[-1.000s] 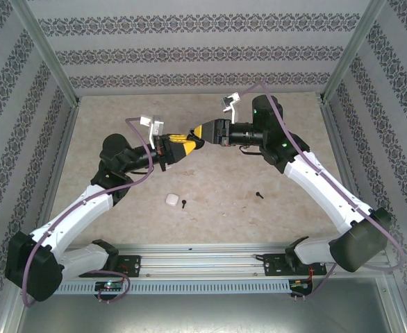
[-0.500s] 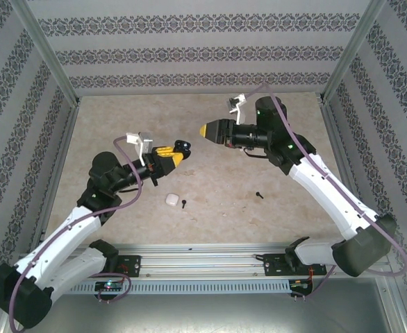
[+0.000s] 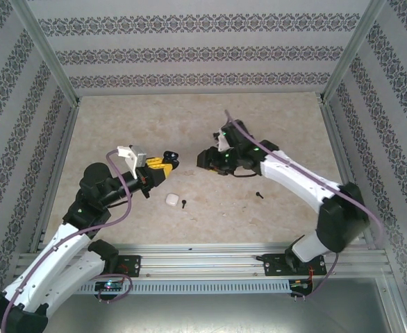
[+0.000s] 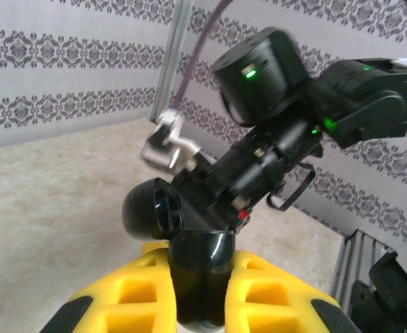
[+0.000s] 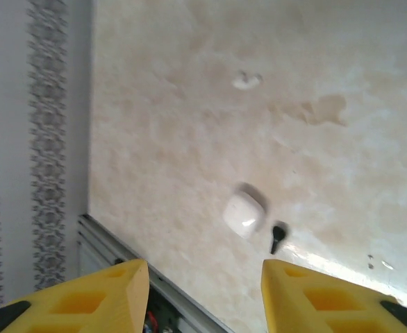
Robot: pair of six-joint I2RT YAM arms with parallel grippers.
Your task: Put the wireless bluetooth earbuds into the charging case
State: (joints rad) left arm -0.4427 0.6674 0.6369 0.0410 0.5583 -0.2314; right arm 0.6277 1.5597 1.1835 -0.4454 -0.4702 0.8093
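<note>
1. Top view, edges: a white rounded object lies on the beige table (image 3: pixel 120 125), with nothing touching it. The metal rail (image 3: pixel 203 257) runs nearer than the white object. There is bare table beyond it and to its left, up to the patterned walls (image 3: pixel 203 48).
2. Top view, objects: one black earbud (image 3: pixel 183 203) sits just right of the white object, apart from it. A second earbud (image 3: pixel 259 195) lies well to the right.
3. Top view, arms: the left gripper (image 3: pixel 163 161) hangs above and beyond the white object, clamped on the glossy black charging case. The right arm (image 3: pixel 294 177) ends beyond and right of the white object.
4. Left wrist: the yellow fingers (image 4: pixel 130 291) press both sides of the black object, with the right arm close ahead.
5. Right wrist: the right gripper (image 5: pixel 203 274) has its jaws apart with nothing between them. The white object is on the table below the gap, and a brownish stain (image 5: pixel 321 111) lies beyond it.
</note>
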